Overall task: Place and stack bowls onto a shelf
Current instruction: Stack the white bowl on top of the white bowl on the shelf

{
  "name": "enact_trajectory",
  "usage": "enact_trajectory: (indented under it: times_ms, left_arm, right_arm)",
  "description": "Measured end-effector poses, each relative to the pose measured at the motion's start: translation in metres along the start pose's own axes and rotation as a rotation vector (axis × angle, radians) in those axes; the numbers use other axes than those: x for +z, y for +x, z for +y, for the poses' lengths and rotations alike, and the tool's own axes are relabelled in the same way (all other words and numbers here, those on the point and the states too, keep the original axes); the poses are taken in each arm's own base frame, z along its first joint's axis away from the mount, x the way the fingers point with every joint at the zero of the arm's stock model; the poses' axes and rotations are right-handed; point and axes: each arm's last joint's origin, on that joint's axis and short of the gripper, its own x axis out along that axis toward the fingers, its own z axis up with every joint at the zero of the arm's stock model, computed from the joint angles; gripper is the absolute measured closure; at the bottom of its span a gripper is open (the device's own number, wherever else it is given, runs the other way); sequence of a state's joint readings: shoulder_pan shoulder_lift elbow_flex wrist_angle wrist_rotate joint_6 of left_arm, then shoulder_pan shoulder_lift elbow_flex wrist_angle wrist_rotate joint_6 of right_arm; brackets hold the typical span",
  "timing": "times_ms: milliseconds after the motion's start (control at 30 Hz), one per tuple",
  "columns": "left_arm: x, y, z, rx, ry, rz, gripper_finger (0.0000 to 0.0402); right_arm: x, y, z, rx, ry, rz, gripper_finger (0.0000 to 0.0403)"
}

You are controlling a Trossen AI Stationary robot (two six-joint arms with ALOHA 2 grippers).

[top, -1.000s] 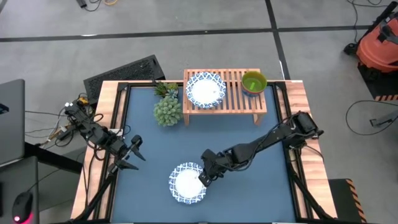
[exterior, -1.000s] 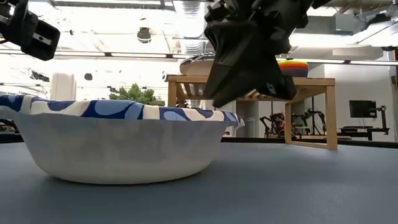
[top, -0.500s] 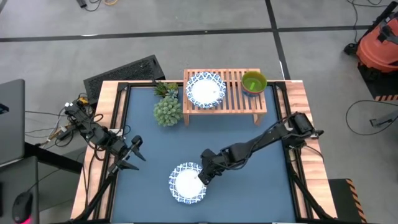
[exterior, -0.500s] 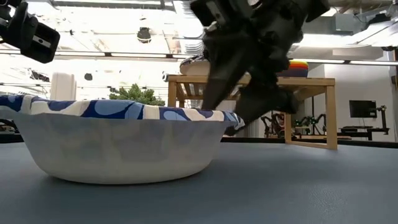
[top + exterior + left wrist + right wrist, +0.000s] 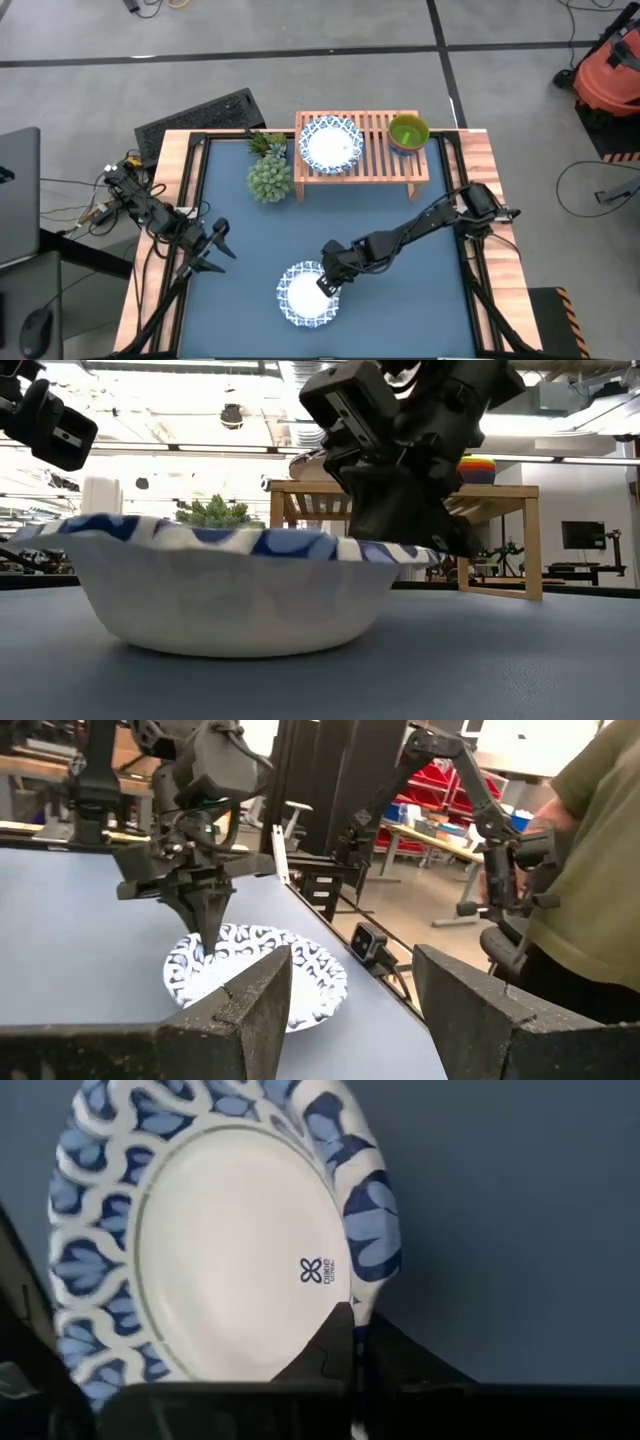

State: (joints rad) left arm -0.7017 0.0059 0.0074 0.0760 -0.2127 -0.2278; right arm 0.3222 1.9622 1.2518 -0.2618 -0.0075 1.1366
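A wide bowl with a blue-and-white patterned rim (image 5: 305, 297) sits on its base on the blue table near the near edge, filling the low view (image 5: 230, 590). My right gripper (image 5: 325, 283) is shut on its right rim. My left gripper (image 5: 215, 250) waits open over the table's left side, well clear of the bowl. The light-wood shelf (image 5: 375, 160) stands at the far edge; a patterned bowl (image 5: 331, 143) rests on its slats at the left, and a green bowl (image 5: 408, 131) tops a stack of small coloured bowls (image 5: 475, 468) at the right. My right gripper (image 5: 355, 1342) pinches the bowl's rim (image 5: 365, 1295) on the side toward the table's right. One finger (image 5: 328, 1348) lies inside the bowl and the other outside. The fingers come slanting down from the right. The bowl's base stays on the table.
A green spiky plant (image 5: 268, 170) stands left of the shelf. The wooden table border (image 5: 180, 190) frames the blue mat. A person (image 5: 600, 870) stands beyond the table's near right side. Open mat lies between the bowl and the shelf.
My right gripper has come down from just above the bowl onto its right rim and taken hold of it. The bowl has slid a little toward the table's right, staying on its base.
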Motion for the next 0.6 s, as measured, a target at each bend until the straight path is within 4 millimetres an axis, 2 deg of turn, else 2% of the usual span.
enact_trajectory:
  times_ms: [133, 233, 400, 600]
  left_arm:
    - [0.000, 0.000, 0.001, 0.031, 0.005, -0.006, 0.0205]
    - [0.003, 0.000, 0.000, 0.020, 0.006, -0.039, 0.0205]
    - [0.009, -0.001, -0.003, -0.077, 0.049, -0.065, 0.0205]
    - [0.005, 0.001, 0.006, 0.015, 0.031, -0.037, 0.0205]
  right_arm:
    - [0.007, -0.008, 0.005, 0.013, 0.035, -0.013, 0.0379]
    - [0.016, -0.026, 0.017, 0.055, 0.019, -0.041, 0.0382]
    - [0.036, -0.075, 0.038, 0.115, -0.013, -0.105, 0.0382]
    - [0.054, -0.144, 0.043, 0.108, -0.002, -0.263, 0.0382]
